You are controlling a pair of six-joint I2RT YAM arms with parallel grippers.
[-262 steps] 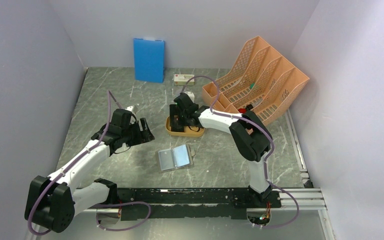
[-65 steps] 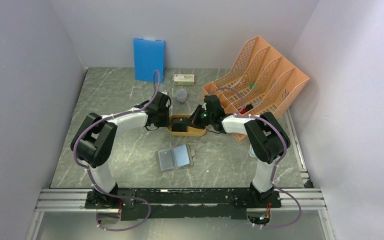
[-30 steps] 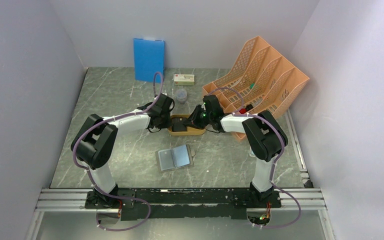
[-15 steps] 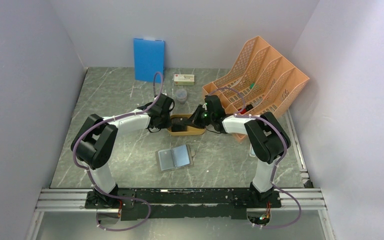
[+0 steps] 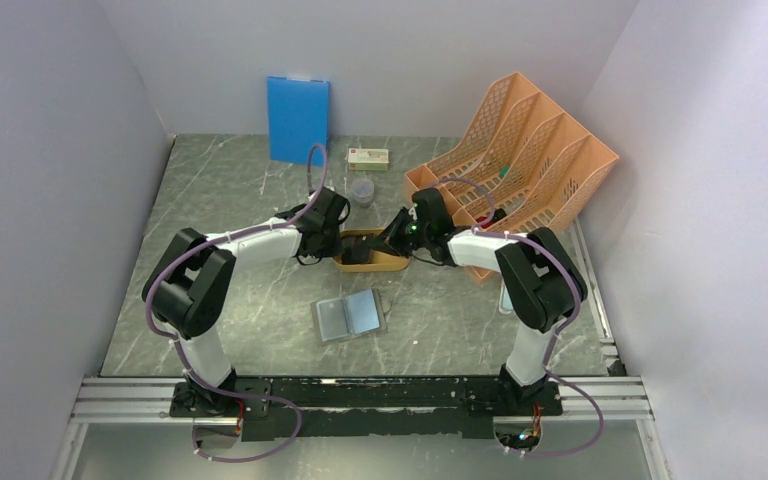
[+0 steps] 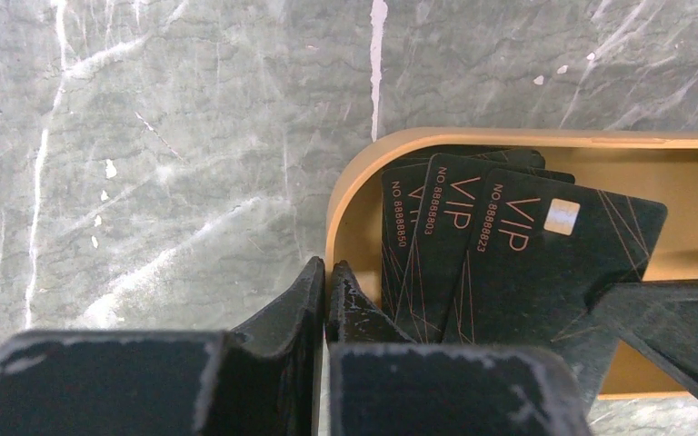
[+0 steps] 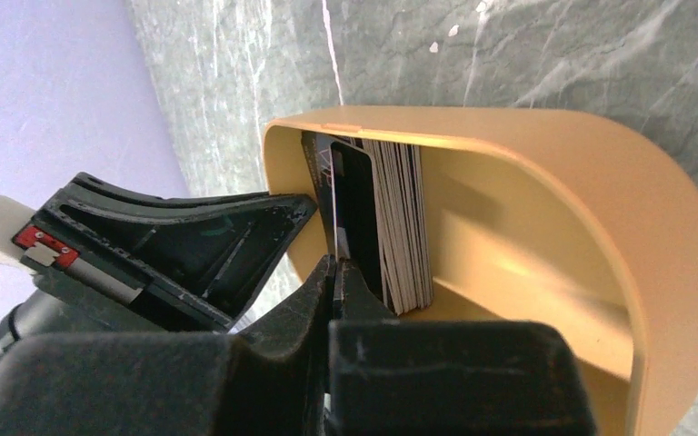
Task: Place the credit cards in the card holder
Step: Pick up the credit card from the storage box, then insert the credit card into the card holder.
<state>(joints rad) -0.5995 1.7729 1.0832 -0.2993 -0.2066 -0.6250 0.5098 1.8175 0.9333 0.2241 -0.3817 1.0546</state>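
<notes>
While the left gripper [image 6: 325, 291] is sitting clenched at the 9 o'clock end of the yellow tray [image 5: 388, 268], apparently pinching the tray's wall to steady it, the right gripper [image 7: 332, 282] is reaching in from 3 o'clock and clamping its fingers on the edge of the front card [image 6: 545, 263]; the other credit cards [image 6: 418, 236] are standing fanned on edge beside it, bunched at the tray's 9 o'clock end; the card holder [image 5: 350, 316] is lying open and flat on the table [image 5: 240, 200] at 6 o'clock from the tray, near it but apart, its pale pockets facing up; so the step in hand is picking one card out of the stack; the next move is calling for a straight lift, so that the pinched card is sliding free without dragging its neighbours, then a carry toward 6 o'clock and a wrist turn to line the card's edge up with a pocket mouth; since the holder is lying loose, the left gripper is likely needing to quit the tray and pin it down.
</notes>
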